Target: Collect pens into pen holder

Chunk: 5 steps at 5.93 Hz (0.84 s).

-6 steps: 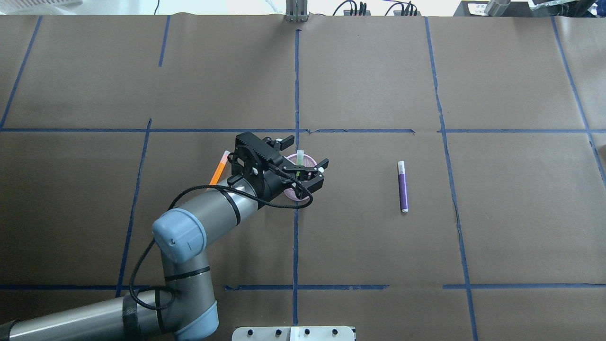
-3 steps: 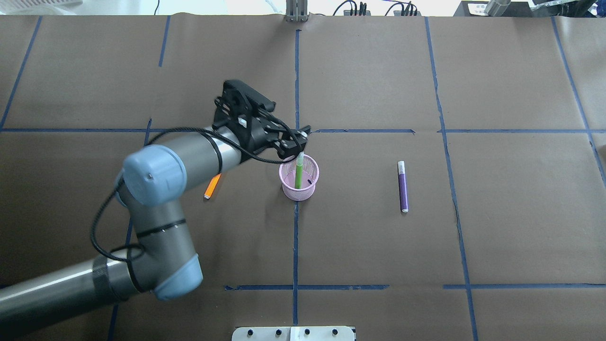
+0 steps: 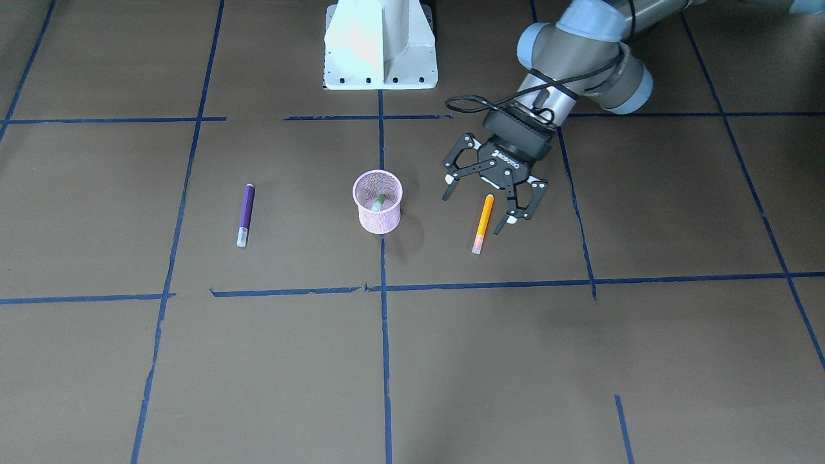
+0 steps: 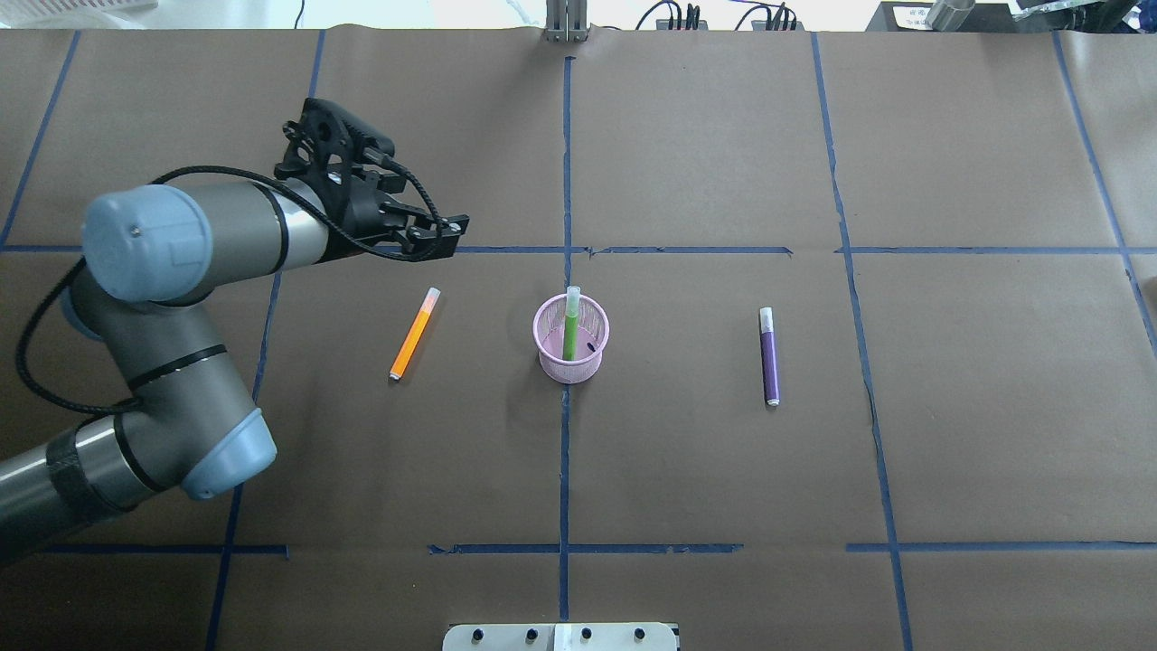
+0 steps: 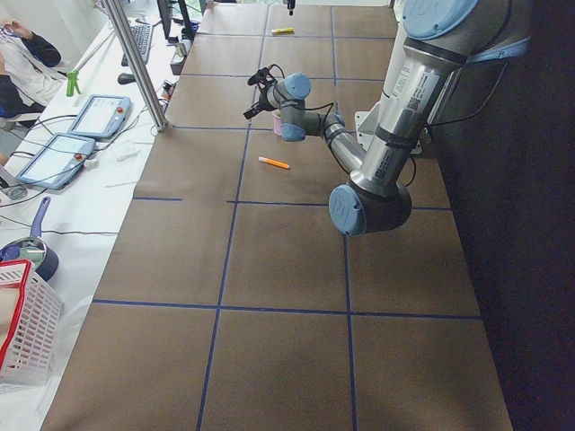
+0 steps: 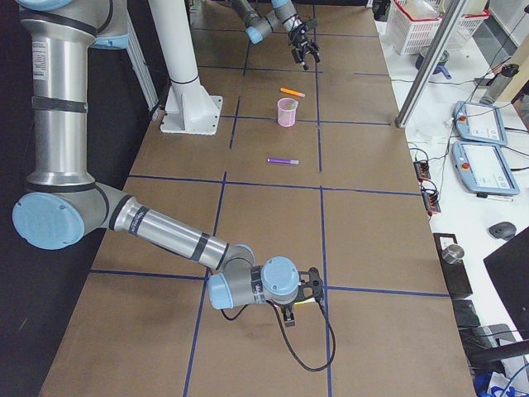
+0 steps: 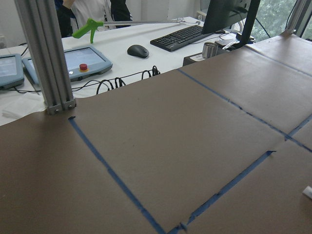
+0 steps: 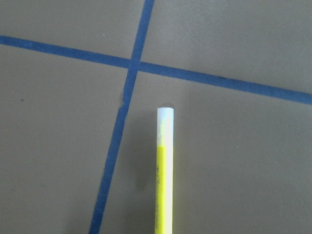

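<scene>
Our left gripper (image 4: pixel 443 237), jaws spread and empty, has swung from the holder (image 4: pixel 556 366) to the overhead frame's upper left, leaving the green pen (image 4: pixel 570 330) standing inside at centre, orange pen (image 4: pixel 413 333) next; the right gripper (image 6: pixel 299 298), seemingly by a yellow pen (image 8: pixel 164 170), is open and empty too.

Bottom edge cuts off the yellow pen (image 8: pixel 164 170). Jaws of the right gripper (image 6: pixel 297 302): spread and empty. 2 fixed views show it.

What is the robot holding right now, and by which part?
The left gripper is open and holds nothing; the orange pen lies loose on the table. Right gripper: open, holding nothing. A yellow pen shows in its wrist view, but no fingers.
</scene>
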Motion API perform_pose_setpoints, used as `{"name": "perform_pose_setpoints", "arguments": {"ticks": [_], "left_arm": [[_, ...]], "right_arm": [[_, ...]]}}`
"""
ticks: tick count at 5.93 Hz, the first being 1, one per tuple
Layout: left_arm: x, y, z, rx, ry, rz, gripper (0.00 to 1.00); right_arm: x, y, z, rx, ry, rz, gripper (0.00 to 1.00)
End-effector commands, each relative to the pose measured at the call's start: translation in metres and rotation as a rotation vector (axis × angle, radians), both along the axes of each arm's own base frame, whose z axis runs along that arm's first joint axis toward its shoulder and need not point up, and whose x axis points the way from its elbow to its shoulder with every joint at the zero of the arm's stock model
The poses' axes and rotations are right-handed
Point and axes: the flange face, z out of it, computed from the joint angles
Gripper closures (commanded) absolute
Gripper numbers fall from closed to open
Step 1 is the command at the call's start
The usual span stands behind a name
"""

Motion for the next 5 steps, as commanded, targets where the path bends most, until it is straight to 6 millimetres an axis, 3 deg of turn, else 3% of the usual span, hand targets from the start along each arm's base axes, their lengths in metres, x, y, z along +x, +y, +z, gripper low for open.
{"name": "perform_pose_setpoints", "arguments": {"ticks": [1,5], "left_arm": [[-0.01,-0.003,0.013,-0.012,-0.013,0.007,0.0],[-0.009,-0.003,0.014,-0.008,-0.017,0.009,0.0]], "right_arm": [[-0.03,-0.032,0.0,0.041,0.066,-0.053,0.0],[-0.048,-0.044,0.017,-0.006,0.086,-0.077,0.0]]}}
